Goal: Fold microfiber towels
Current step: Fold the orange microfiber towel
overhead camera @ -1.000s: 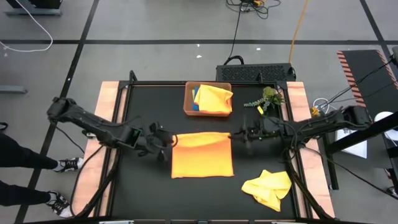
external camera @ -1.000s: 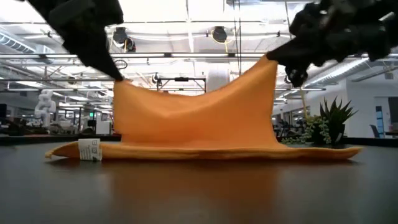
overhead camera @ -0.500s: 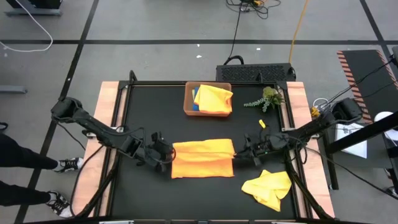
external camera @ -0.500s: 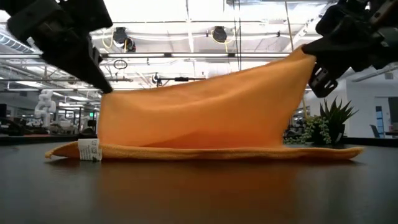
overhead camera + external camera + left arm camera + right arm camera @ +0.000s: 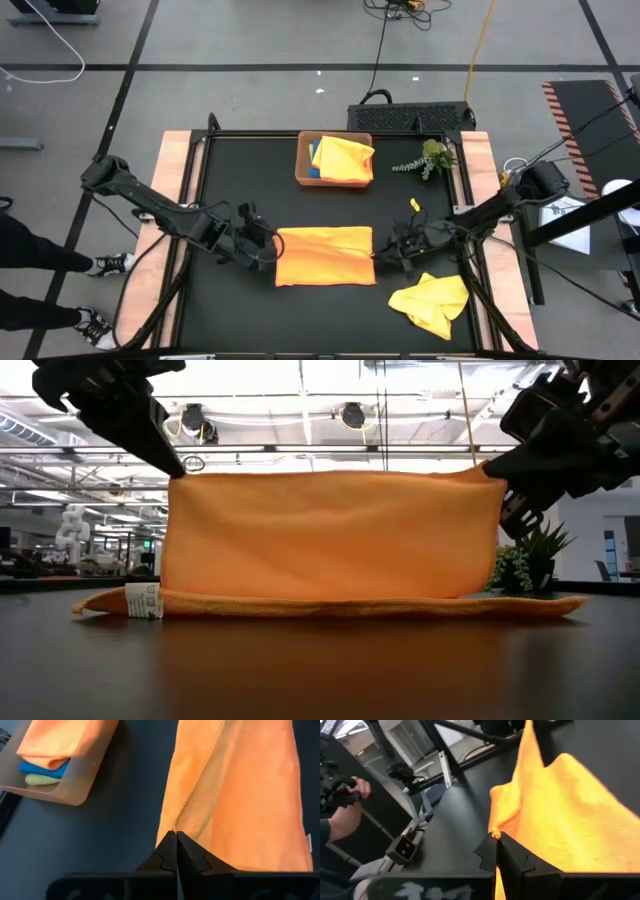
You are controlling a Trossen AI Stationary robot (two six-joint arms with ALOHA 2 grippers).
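An orange microfiber towel [image 5: 325, 256] lies at the table's middle. Its near part rests flat on the table, and its far edge [image 5: 330, 478] is raised between my two grippers. My left gripper [image 5: 266, 250] is shut on the raised edge's left corner. My right gripper [image 5: 385, 257] is shut on its right corner. A crumpled yellow towel [image 5: 432, 301] lies at the near right. A folded yellow-orange towel [image 5: 343, 158] sits on other folded ones in the brown tray [image 5: 303, 168] at the far middle. My left gripper pinches the raised edge's left corner [image 5: 175, 827] between its two fingers, slanting down from the table's left. The corner is lifted clear, and the cloth below it hangs down to the part on the table. My right gripper pinches the raised edge's right corner [image 5: 494, 833] between its two fingers, coming nearly level from the table's right. The edge runs level and taut across to the other corner [image 5: 182, 478], above the flat part [image 5: 330, 604].
A green plant sprig [image 5: 428, 159] lies at the far right, beside the tray. A white label [image 5: 144, 601] sticks out of the towel's near left corner. In the right wrist view, a person's hand [image 5: 346, 790] shows beyond the table's edge.
Both grippers have carried the towel's far edge toward the table's near edge, and my right one has also sunk. The raised edge, which sagged in the middle, is now level and taut. The towel's near part has stayed flat on the table.
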